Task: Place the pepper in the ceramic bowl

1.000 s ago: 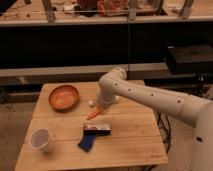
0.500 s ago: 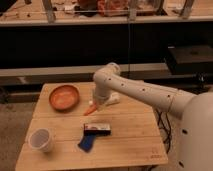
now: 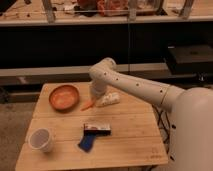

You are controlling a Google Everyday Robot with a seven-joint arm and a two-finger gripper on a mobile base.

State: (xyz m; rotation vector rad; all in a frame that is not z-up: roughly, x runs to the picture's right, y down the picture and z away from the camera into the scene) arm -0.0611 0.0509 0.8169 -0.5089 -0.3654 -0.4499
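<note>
While the white arm [image 3: 135, 86] reaches in from the right across a wooden table [image 3: 130, 130], its gripper [image 3: 95, 97] hangs low over the far middle of the tabletop, just right of the bowl [image 3: 64, 97]. The pepper [image 3: 88, 105] sits at the gripper's tip, pointing down and to the left, its end just off the bowl's right rim; whether the claw is clamped on it cannot be told from this angle. The bowl stands on the table's far left. A pale whitish object [image 3: 109, 99] lies just right of the gripper. Nearer the camera, a small dark box [image 3: 97, 129] rests at mid-table with a blue flat object [image 3: 86, 143] just beside it on the near left. A whitish cup [image 3: 40, 139] stands upright at the near left corner, well apart from the bowl.
</note>
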